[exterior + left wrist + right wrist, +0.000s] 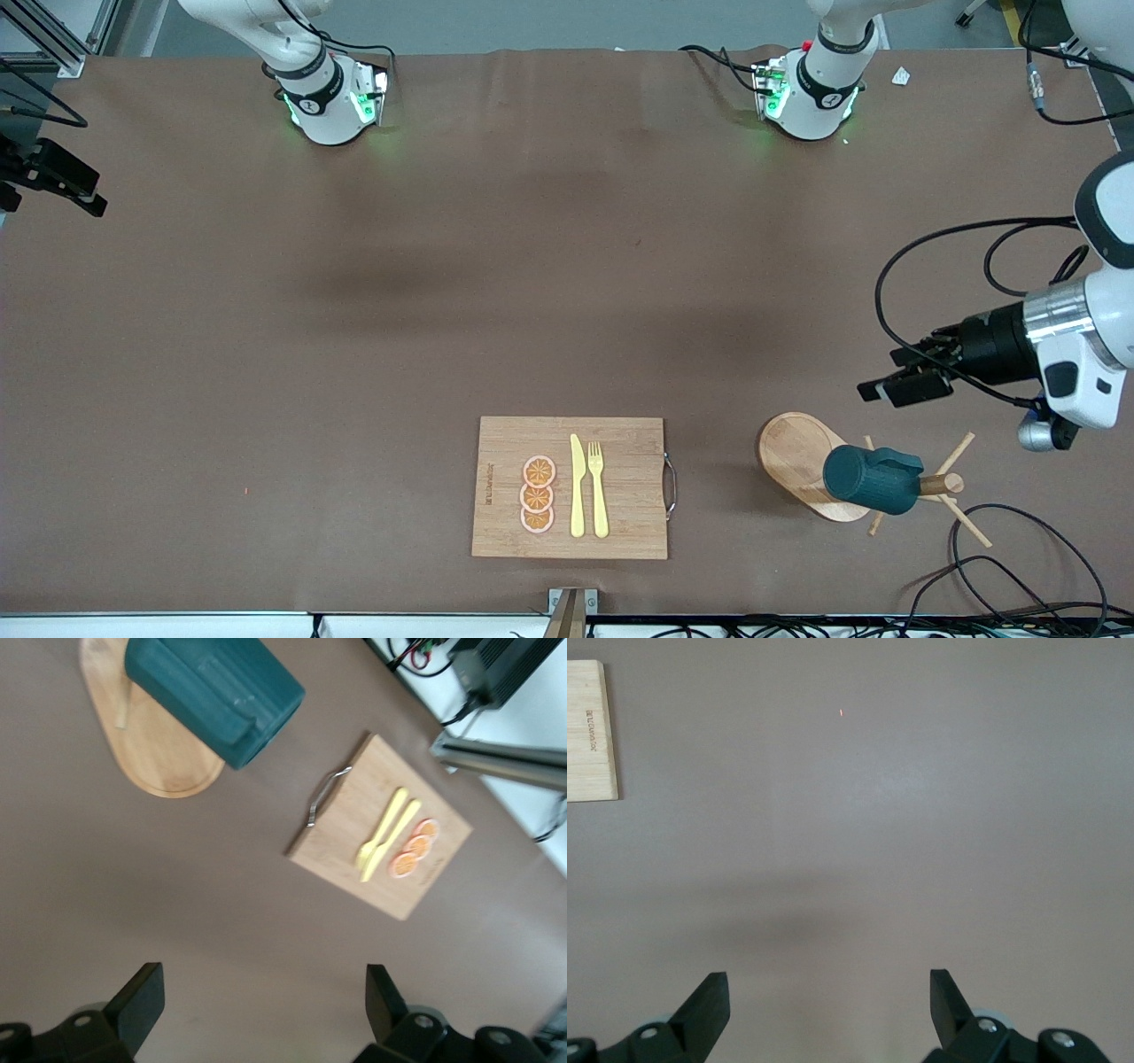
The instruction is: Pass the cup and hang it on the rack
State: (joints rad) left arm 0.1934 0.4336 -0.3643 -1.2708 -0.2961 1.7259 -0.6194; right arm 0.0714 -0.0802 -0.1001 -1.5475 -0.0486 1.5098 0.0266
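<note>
1. The right gripper point(828, 1010) is hanging over bare brown table point(266, 354) toward the right arm's end, its fingers spread wide and holding nothing; this arm seems to be waiting.
2. A rectangular wooden cutting board point(620, 532) with a metal handle point(671, 483) is lying near the front edge of the table, carrying three orange slices point(538, 494), a yellow knife point(577, 486) and a yellow fork point(598, 487). It is sitting at about nine o'clock from the rack and is not blocking anything.
3. The rack point(797, 456), a light wooden mug tree, is standing toward the left arm's end, pegs fanning out from its post.
4. The cup point(873, 478), dark teal, is hanging on the rack, tilted across one of the pegs by its handle, as far as I can judge. So the pass and the hanging look finished.
5. The left gripper point(904, 379) is hovering above the table at roughly one o'clock from the rack, fingers apart and empty, clear of the cup.
6. Loose black cables point(1001, 540) are trailing at about four o'clock from the rack; they could snag an arm. What is left, I would guess, is only the arms going back to rest.
</note>
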